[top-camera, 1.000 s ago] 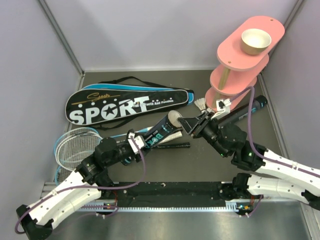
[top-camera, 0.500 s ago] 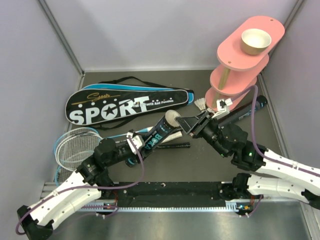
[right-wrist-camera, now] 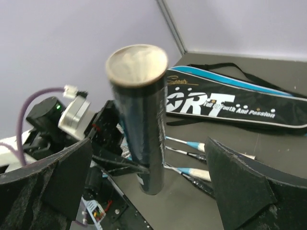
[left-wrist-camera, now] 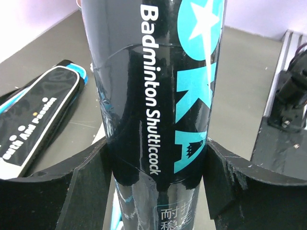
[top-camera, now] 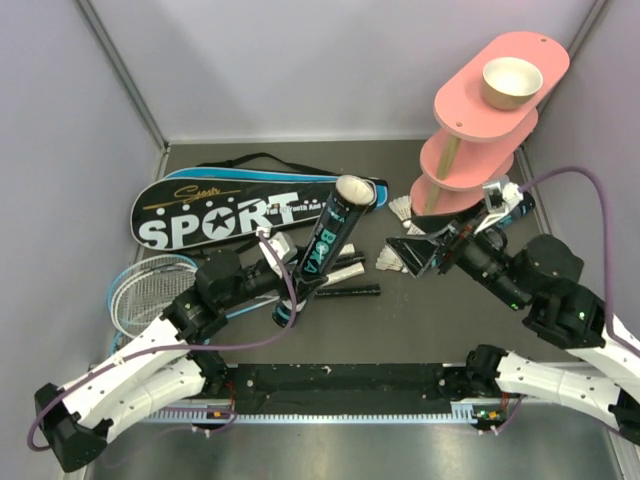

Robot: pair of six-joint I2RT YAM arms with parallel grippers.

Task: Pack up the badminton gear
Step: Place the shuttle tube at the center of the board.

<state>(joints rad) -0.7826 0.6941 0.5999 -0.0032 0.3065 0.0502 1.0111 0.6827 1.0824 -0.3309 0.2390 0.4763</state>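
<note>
Near the left edge of the table [top-camera: 400,335], racket heads [top-camera: 150,290] lie flat. Beside them the left gripper [left-wrist-camera: 158,179] pinches a black shuttlecock tube [top-camera: 325,240] low on its body, and the tube tilts toward the far edge. At mid-table the right gripper [top-camera: 413,255] has its jaws spread, holding nothing, with a white shuttlecock [top-camera: 387,260] just beside it. Farther back lies the black SPORT racket bag [top-camera: 250,212]. A pink stand [top-camera: 470,150] in the far right corner carries a tan bowl [top-camera: 511,82].
</note>
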